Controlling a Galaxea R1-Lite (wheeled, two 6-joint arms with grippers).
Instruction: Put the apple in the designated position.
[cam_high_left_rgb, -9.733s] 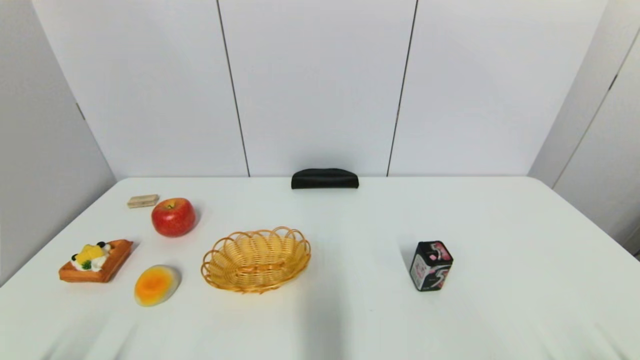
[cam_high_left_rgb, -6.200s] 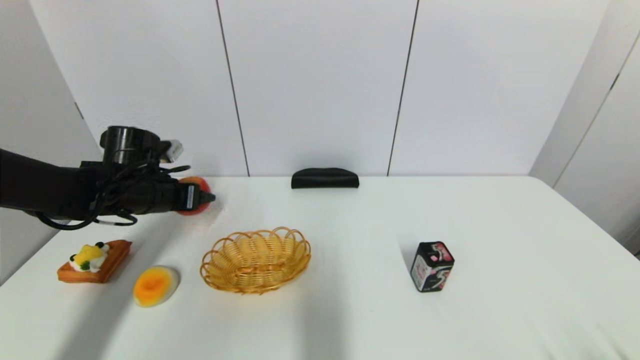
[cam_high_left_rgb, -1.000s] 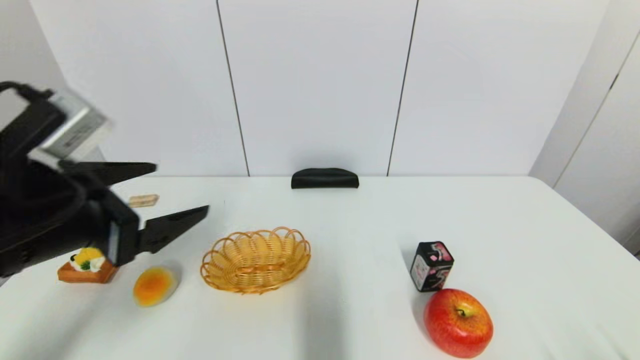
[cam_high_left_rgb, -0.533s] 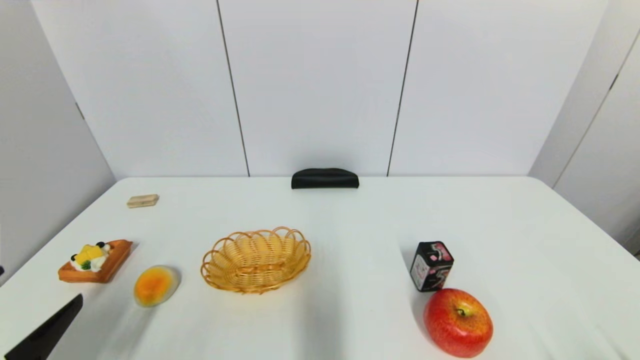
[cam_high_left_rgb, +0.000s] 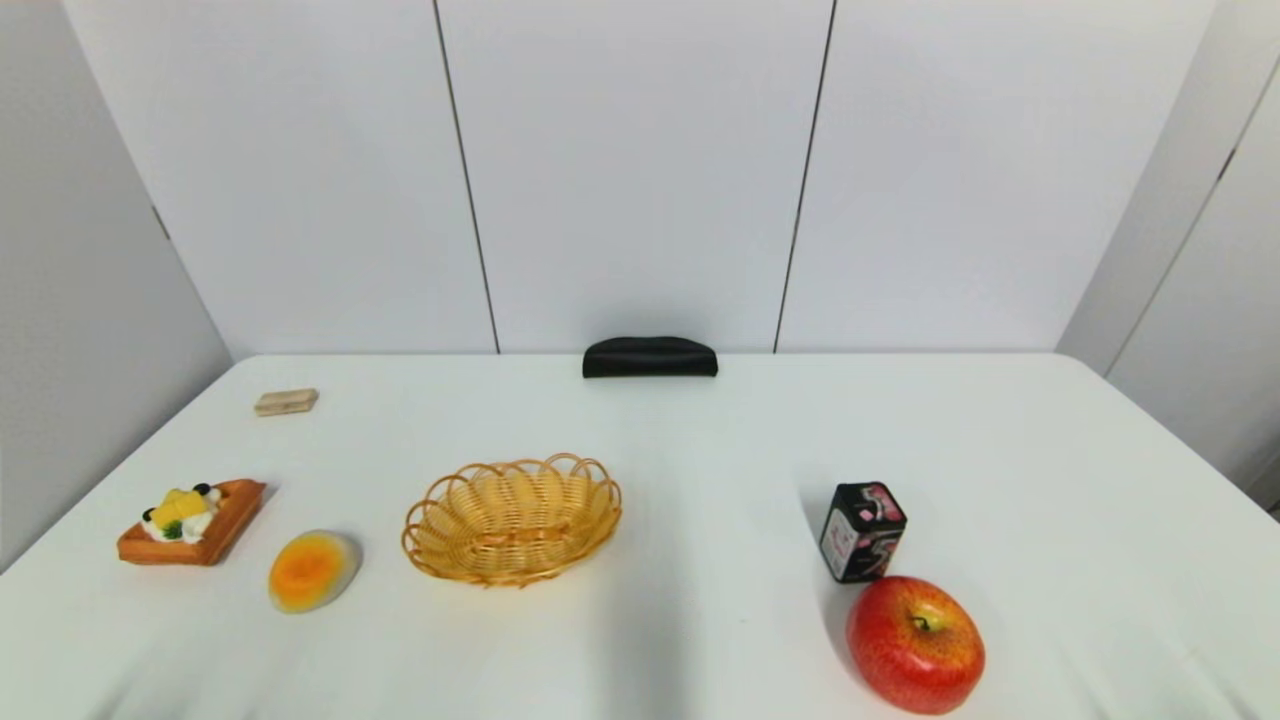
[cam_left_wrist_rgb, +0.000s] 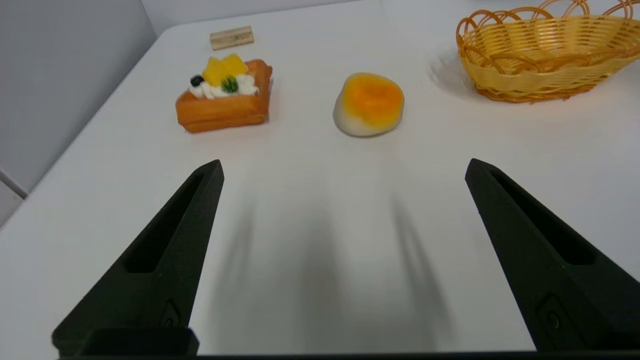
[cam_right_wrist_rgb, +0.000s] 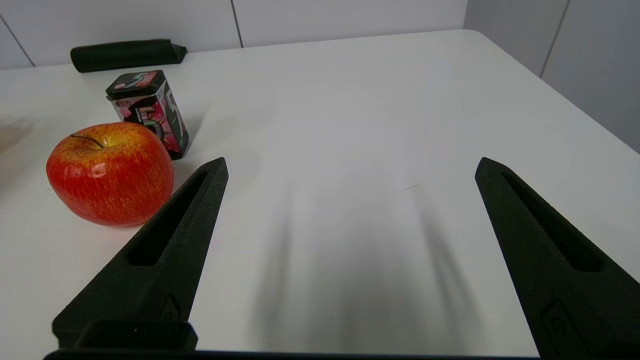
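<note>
Head view: we saw no arm in frame, only the white table (cam_high_left_rgb: 700, 430). The apple (cam_high_left_rgb: 915, 644) sat upright on bare tabletop at the near right, just in front of the small black tin (cam_high_left_rgb: 862, 532), apparently touching it or nearly so. The wicker basket (cam_high_left_rgb: 511, 518) was near the middle, well apart from the apple, with the orange-and-white oval (cam_high_left_rgb: 312, 570) and the waffle cake (cam_high_left_rgb: 190, 520) to its left, a wooden block (cam_high_left_rgb: 286, 401) farther back, and a black pouch (cam_high_left_rgb: 650, 357) at the far edge. Left wrist view: we found the left gripper (cam_left_wrist_rgb: 344, 169) low over the near left of the table, fingers (cam_left_wrist_rgb: 170, 255) spread wide, holding nothing and touching nothing, the oval (cam_left_wrist_rgb: 369, 103), cake (cam_left_wrist_rgb: 225, 95) and basket (cam_left_wrist_rgb: 545, 55) ahead of it. Right wrist view: we saw the right gripper (cam_right_wrist_rgb: 350, 166) likewise spread wide and empty above the table, the apple (cam_right_wrist_rgb: 110, 173) resting just beside one finger (cam_right_wrist_rgb: 165, 250) but apart from it, the tin (cam_right_wrist_rgb: 148, 111) right behind the apple.
</note>
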